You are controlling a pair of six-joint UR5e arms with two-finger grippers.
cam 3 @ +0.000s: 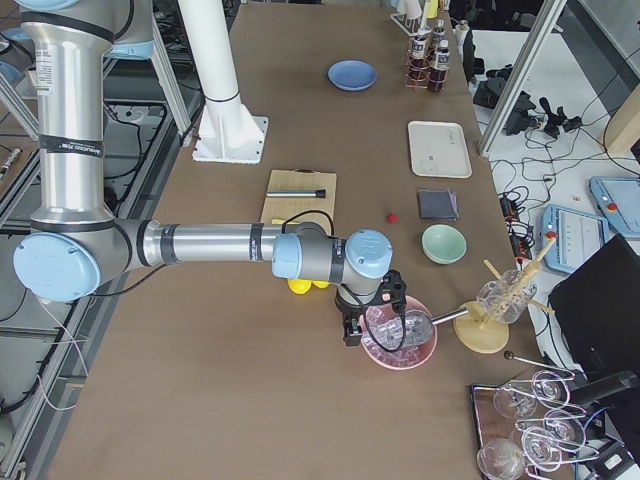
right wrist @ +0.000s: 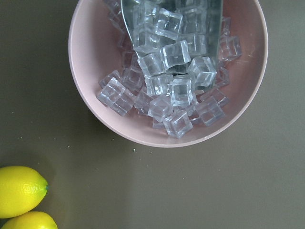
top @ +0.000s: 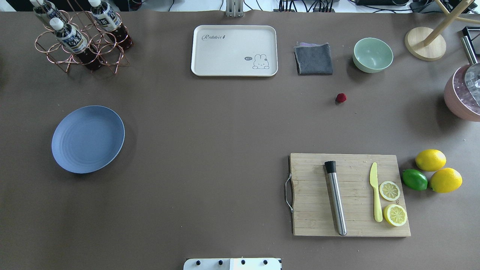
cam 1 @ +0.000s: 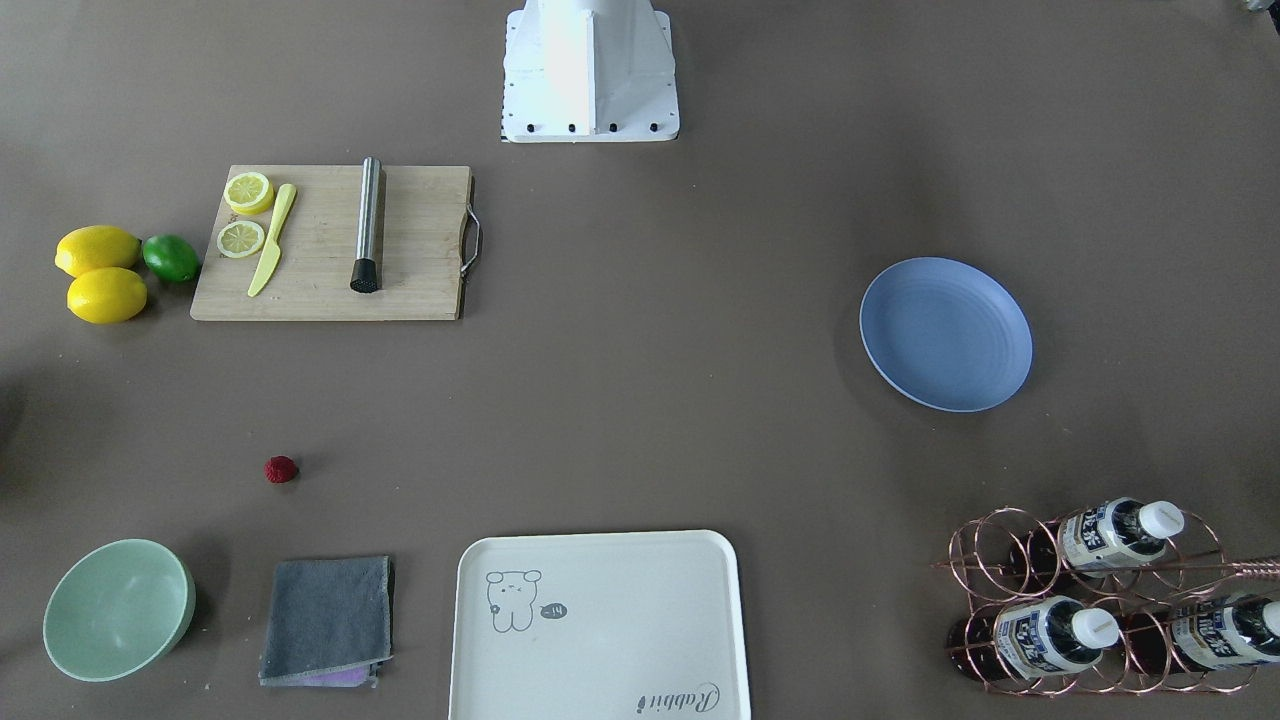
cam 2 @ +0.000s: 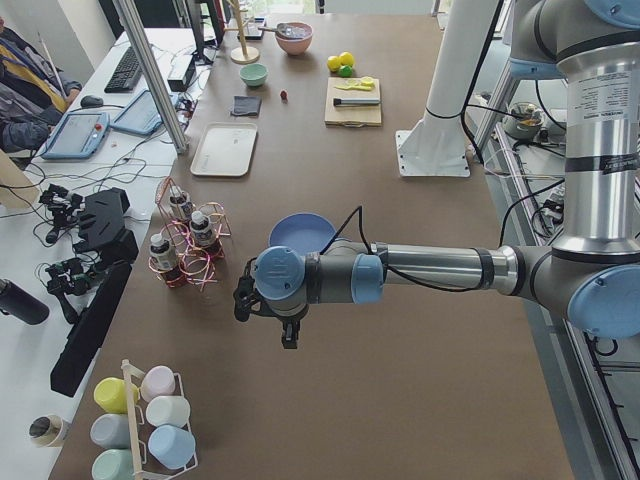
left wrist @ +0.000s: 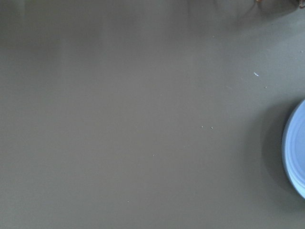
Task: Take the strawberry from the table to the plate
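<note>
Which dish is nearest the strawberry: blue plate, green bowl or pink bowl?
The mint-green bowl beside the grey cloth; the pink ice bowl lies farther off, the blue plate farthest.

The table (top: 225, 131) is matt, the strawberry (top: 341, 98) bumpy, the plate (top: 87, 139) smooth, the cutting board (top: 311, 187) wooden.

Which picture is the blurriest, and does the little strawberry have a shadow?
Left wrist view: the blurriest, the plate edge looks soft and the table dull and dim. Right wrist view: sharp, and the ice cubes glint with light. Overhead view: yes, the strawberry has a small soft shadow beside it.
</note>
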